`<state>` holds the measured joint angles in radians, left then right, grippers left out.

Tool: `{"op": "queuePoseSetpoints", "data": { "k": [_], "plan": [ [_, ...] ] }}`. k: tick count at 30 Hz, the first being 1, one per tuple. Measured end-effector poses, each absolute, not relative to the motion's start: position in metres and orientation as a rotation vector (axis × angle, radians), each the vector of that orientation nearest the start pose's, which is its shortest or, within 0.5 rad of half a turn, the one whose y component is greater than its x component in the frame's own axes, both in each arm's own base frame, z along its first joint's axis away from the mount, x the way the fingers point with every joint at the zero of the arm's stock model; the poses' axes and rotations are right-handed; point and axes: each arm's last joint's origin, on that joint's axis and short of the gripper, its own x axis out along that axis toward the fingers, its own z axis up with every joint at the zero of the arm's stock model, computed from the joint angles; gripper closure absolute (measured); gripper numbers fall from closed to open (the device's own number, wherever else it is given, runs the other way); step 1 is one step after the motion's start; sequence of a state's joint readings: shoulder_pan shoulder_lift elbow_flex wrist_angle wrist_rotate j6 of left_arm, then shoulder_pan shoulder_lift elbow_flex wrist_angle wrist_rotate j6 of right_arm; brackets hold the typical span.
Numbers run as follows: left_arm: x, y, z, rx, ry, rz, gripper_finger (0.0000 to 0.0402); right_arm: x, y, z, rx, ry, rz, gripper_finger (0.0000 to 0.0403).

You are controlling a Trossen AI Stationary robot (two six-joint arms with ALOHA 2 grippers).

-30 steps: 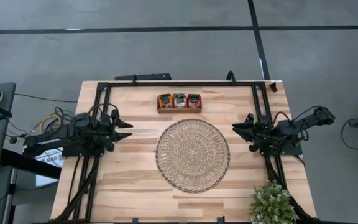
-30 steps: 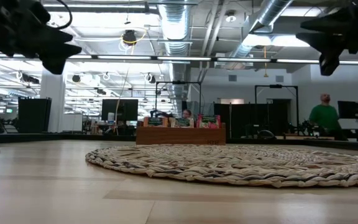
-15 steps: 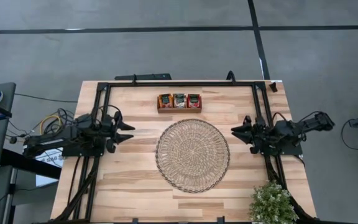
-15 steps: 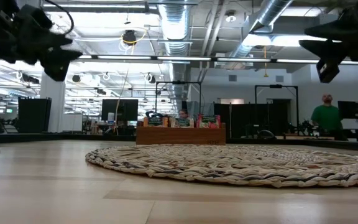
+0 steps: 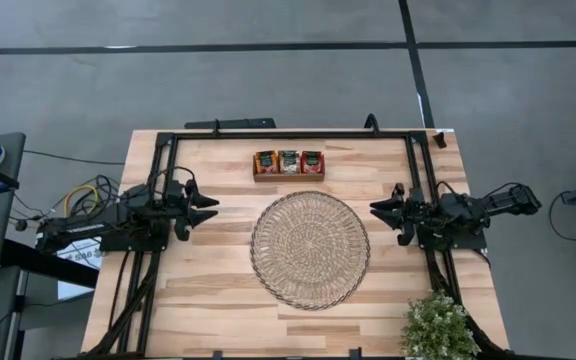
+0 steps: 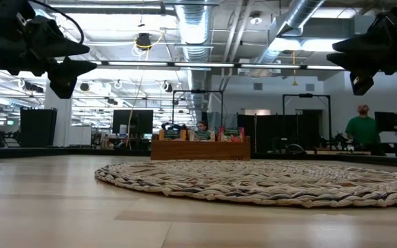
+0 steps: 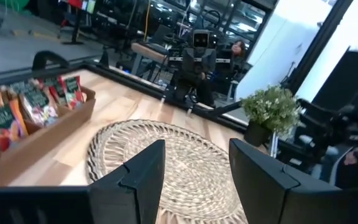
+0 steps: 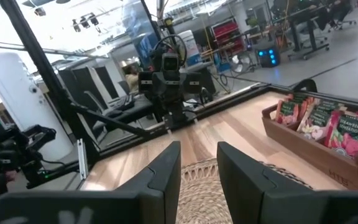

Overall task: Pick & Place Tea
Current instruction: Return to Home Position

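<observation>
The tea packets point(image 5: 288, 161) stand upright in a small brown wooden tray point(image 5: 288, 176) at the table's far middle, red-orange and beige ones with dark green labels. They also show in the left wrist view point(image 7: 23, 106) and the right wrist view point(image 8: 322, 121). My left gripper point(image 5: 208, 208) is open and empty above the table, left of the round woven mat point(image 5: 310, 249). My right gripper point(image 5: 378, 210) is open and empty, right of the mat. Both point toward the mat.
A potted plant point(image 5: 438, 328) stands at the table's near right corner. A black frame point(image 5: 288, 134) runs along the far edge and both sides. People show in the room beyond the table point(image 6: 359, 127).
Both grippers have moved down a little. Nothing else has moved.
</observation>
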<state>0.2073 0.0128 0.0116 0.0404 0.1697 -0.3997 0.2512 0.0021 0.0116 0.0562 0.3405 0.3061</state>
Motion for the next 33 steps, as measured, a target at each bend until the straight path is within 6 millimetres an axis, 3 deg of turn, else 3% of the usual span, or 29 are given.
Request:
{"op": "queuePoseSetpoints", "data": {
  "k": [33],
  "plan": [
    [0.0963,0.0152,0.1692,-0.432,-0.038,0.030,0.0231,0.0947,0.0144,0.1724,0.324,-0.073,-0.079,0.0306]
  ]
}}
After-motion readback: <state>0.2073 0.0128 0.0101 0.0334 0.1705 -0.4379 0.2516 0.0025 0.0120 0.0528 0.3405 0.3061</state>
